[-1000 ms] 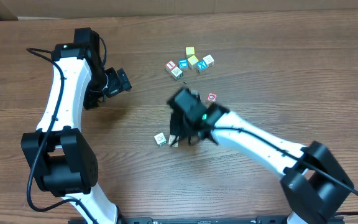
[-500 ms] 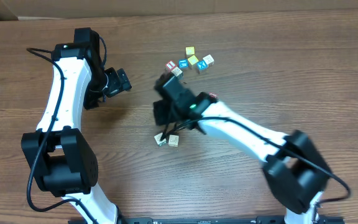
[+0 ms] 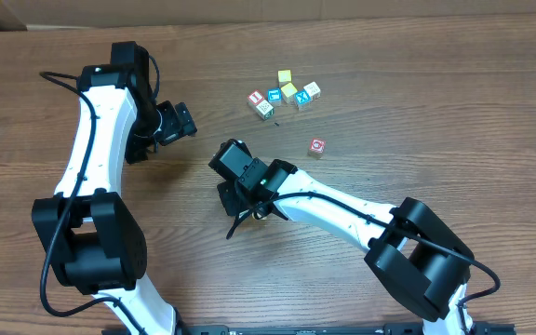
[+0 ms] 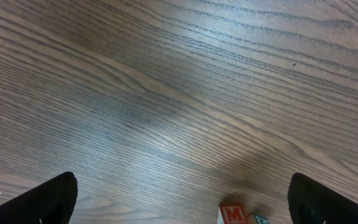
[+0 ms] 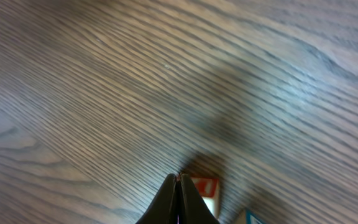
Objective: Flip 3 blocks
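Red-ring block [image 3: 317, 146] lies alone, ring face up.

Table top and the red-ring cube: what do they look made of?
Table top: wood or wood-look laminate, matte; long dark grain lines run across it, which one is unclear. Red-ring cube: likely pale wood with a painted or printed face; light edges frame the red mark, though it is too small to be sure.

Eight wooden cubes [image 3: 274, 96] seen overhead — seven clustered, one red-ring cube [image 3: 317, 146] apart, two yellow-faced cubes [image 3: 285, 76] among them, two robot arms [image 3: 94, 126]
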You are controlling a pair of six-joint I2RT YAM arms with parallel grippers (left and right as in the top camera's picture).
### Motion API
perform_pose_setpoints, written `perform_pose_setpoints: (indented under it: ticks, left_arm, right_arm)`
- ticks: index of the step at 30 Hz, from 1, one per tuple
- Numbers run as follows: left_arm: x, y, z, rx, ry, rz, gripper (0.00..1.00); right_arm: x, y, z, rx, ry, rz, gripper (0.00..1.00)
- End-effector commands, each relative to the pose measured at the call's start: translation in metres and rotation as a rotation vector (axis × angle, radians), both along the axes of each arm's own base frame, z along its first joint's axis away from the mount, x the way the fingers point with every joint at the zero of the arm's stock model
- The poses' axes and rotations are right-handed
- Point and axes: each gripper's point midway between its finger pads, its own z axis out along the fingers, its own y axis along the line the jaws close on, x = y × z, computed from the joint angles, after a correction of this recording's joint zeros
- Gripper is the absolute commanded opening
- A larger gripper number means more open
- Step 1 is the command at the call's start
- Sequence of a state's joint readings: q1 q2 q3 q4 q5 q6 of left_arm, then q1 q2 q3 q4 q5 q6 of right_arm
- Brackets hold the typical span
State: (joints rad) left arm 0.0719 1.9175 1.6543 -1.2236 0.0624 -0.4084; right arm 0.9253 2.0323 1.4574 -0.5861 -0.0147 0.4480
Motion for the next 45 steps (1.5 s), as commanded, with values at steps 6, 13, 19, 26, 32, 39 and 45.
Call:
perform_pose_setpoints:
  ticks: [6,13,19,26,32,39,45]
  left_arm:
    - [0.005,-0.001,0.012,0.014,-0.040,-0.018,1.00]
    - [0.005,-0.001,0.012,0.014,-0.040,-0.018,1.00]
    - [0.005,-0.001,0.012,0.014,-0.040,-0.018,1.00]
    - [0.005,-0.001,0.012,0.014,-0.040,-0.018,1.00]
    - [0.005,-0.001,0.012,0.014,-0.039,-0.018,1.00]
    - [0.005,-0.001,0.012,0.014,-0.040,-0.018,1.00]
    - [0.005,-0.001,0.012,0.014,-0.040,-0.018,1.00]
  right_arm:
    - [0.001,0.000,-0.006,0.008,-0.037,0.001,0.04]
    - [-0.006,-0.009,-0.012,-0.030,0.000,-0.003,0.04]
    - [-0.011,-0.013,-0.015,-0.040,0.037,-0.035,0.04]
    - [-0.003,-0.005,-0.009,-0.001,0.006,-0.046,0.04]
    - [0.012,0.000,-0.008,0.014,-0.063,-0.071,0.08]
    - [0.003,-0.011,-0.041,-0.069,-0.005,-0.068,0.04]
    - [0.003,-0.011,-0.018,-0.056,-0.014,-0.069,0.04]
